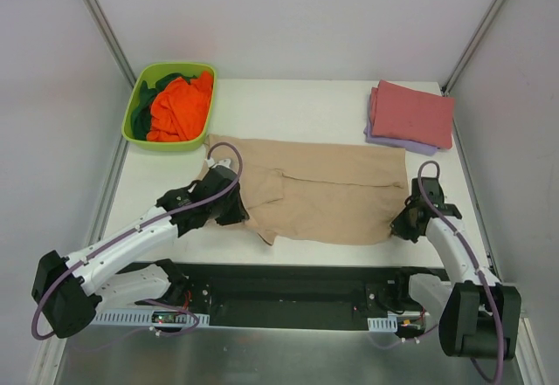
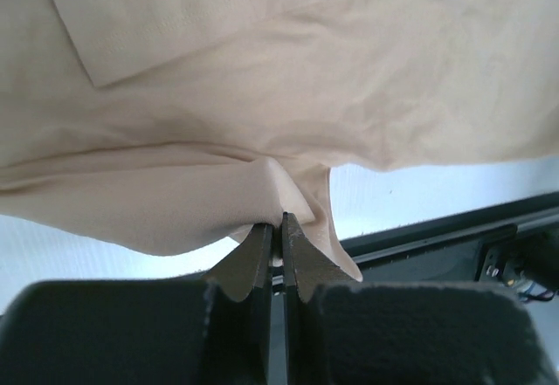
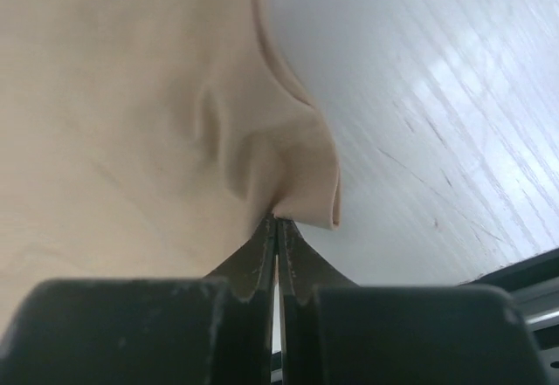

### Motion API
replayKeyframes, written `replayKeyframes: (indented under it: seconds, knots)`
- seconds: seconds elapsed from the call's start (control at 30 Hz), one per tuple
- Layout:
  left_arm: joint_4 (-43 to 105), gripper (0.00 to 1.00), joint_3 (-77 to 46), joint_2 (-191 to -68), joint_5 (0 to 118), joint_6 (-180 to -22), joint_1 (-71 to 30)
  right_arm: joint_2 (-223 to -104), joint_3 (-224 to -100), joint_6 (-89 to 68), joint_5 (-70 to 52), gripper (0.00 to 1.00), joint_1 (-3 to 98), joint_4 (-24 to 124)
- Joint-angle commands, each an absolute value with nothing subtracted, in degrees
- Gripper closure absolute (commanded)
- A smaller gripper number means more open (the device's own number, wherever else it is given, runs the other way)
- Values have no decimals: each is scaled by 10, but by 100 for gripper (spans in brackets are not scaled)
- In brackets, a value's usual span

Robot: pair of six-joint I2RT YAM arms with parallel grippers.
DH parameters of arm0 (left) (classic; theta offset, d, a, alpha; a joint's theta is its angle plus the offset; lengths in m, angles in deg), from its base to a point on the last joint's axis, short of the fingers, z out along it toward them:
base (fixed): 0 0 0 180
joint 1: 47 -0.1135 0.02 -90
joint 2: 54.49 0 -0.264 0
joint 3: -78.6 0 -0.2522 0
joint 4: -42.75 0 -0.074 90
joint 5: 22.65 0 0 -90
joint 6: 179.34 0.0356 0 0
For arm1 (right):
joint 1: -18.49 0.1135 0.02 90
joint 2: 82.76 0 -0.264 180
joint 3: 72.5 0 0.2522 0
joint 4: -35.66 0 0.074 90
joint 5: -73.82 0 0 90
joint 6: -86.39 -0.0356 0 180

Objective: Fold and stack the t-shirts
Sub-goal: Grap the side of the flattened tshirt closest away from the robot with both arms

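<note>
The tan-beige t-shirt [image 1: 332,195] lies spread across the middle of the white table [image 1: 288,110]. My left gripper [image 1: 234,210] is shut on its near left edge; in the left wrist view the cloth [image 2: 262,97] bunches at the closed fingertips [image 2: 276,223]. My right gripper [image 1: 403,224] is shut on the near right corner; in the right wrist view the cloth [image 3: 131,123] puckers at the closed tips [image 3: 276,221]. A folded dusty red t-shirt [image 1: 412,114] lies on a folded lavender one [image 1: 397,144] at the back right. Orange [image 1: 179,106] and dark green [image 1: 148,88] t-shirts lie in the tub.
The lime-green plastic tub [image 1: 140,137] stands at the back left corner of the table. A black rail [image 1: 288,293] with the arm bases runs along the near edge. Grey walls close in the sides and the back.
</note>
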State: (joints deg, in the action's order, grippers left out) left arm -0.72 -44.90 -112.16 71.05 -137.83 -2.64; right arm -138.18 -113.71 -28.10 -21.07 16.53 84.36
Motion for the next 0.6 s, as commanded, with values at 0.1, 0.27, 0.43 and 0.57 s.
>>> replayKeyframes:
  seconds: [0.1, 0.27, 0.43, 0.57]
  knots:
    - [47, 100, -397, -1136, 716, -1342, -85, -1473, -1254, -220, -171, 99, 166, 845]
    - [52, 100, -349, -1186, 733, -1301, -106, -1532, -1309, -210, -178, 99, 166, 841]
    - [62, 100, -314, -1218, 746, -1261, -142, -1573, -1353, -203, -189, 99, 166, 840]
    - [67, 100, -278, -1249, 747, -1224, -153, -1601, -1384, -181, -202, 99, 166, 849]
